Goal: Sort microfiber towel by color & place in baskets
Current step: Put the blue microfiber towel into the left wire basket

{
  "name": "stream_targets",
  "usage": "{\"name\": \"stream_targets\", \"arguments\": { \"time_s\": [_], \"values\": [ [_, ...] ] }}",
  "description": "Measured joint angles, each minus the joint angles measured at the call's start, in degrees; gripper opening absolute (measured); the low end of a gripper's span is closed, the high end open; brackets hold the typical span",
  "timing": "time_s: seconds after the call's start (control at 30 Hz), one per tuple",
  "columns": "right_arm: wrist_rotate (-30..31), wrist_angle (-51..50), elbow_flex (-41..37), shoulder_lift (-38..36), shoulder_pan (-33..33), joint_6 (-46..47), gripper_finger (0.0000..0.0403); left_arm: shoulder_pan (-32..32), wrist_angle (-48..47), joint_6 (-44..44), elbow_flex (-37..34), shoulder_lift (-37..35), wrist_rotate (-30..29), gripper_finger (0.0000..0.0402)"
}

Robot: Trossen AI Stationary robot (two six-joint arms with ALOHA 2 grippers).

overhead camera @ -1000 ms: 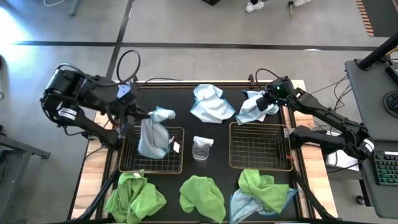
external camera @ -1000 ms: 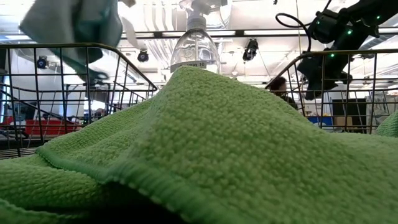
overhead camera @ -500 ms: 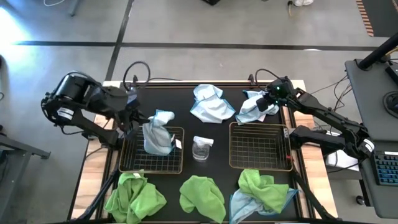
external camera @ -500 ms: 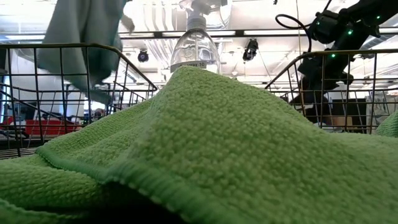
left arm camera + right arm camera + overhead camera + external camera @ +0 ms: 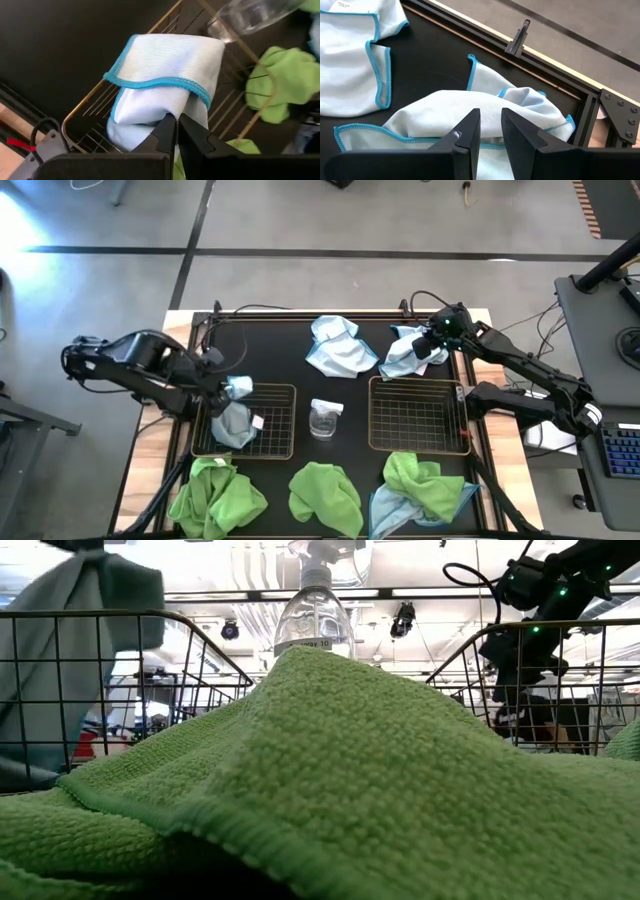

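Four pale blue towels [image 5: 333,346] and three lime green towels [image 5: 325,494] surround two baskets [image 5: 417,416]; left gripper [image 5: 228,390], jaws clamping one blue towel [image 5: 234,421], has lowered it into the left-frame basket [image 5: 275,421], while right gripper [image 5: 428,346] grips another upper right.

Pale blue towels [image 5: 335,348], brighter blue edging; lime green towels [image 5: 325,495]; bronze baskets [image 5: 415,416]; black table [image 5: 280,350].

Two baskets sit side by side on the table [image 5: 280,350], with a spray bottle [image 5: 324,418] between them. One towel [image 5: 235,420] hangs into the left basket [image 5: 275,430]. Two towels [image 5: 335,348] [image 5: 405,355] lie behind the right basket [image 5: 415,415]. Four more [image 5: 215,495] [image 5: 325,495] [image 5: 420,478] [image 5: 390,508] lie along the front edge.
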Motion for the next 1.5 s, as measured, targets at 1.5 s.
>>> {"name": "stream_targets", "arguments": {
  "time_s": [1.5],
  "values": [
    [0.0,0.4,0.0,0.0,0.0,0.2,0.0073,8.8,13.8,27.4,-3.2,2.1,-33.4,0.0126]
  ]
}}
